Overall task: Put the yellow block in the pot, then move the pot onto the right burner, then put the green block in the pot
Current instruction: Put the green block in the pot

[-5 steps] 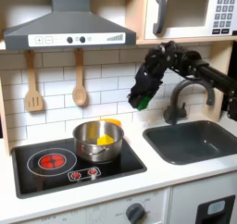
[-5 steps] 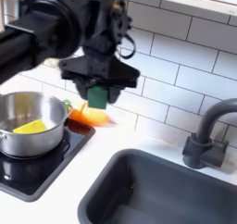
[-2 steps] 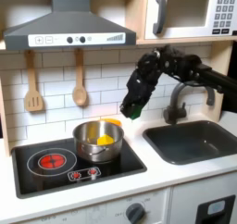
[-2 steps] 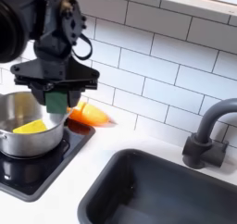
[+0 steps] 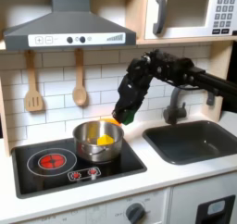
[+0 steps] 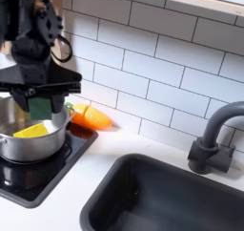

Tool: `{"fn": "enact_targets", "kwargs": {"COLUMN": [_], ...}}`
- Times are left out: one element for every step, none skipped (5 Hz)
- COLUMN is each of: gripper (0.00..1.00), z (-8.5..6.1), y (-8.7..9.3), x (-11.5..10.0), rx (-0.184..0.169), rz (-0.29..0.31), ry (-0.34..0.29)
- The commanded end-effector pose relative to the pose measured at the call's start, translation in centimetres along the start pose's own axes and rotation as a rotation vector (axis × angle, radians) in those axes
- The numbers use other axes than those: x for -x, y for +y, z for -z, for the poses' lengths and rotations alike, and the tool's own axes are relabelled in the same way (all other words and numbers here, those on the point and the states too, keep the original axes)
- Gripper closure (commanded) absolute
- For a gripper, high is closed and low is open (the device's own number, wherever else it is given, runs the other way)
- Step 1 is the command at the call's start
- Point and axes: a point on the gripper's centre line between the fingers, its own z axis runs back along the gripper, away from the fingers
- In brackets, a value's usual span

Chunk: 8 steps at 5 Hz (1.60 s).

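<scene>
Left of centre in both exterior views, steel pot on the stovetop's right-hand burner with the yellow block inside (resting against its wall), and just above its rim the gripper clamped on the green block.

Bright even light, soft, perhaps low-resolution blur
</scene>
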Motion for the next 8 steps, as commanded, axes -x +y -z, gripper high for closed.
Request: {"fn": "enact_targets", "kwargs": {"gripper": [1.00, 1.00, 1.00, 1.00, 0.11, 0.00, 0.00, 0.00], "z": [1.3, 2.1, 4.1, 5.1, 5.4, 5.2, 3.9, 3.1], "y": [1.8, 2.3, 2.2, 1.6, 1.2, 0.8, 0.0, -0.3], "x": [-0.1, -0.4, -0.3, -0.5, -0.5, -1.1, -1.7, -2.1], "rx": [0.030, 0.053, 0.071, 0.083, 0.083, 0.082, 0.055, -0.003], "rz": [-0.028, -0.032, -0.021, -0.002, 0.020, 0.045, 0.145, 0.213], "ry": [0.029, 0.046, 0.095, 0.110, 0.120, 0.109, 0.063, -0.013]}}
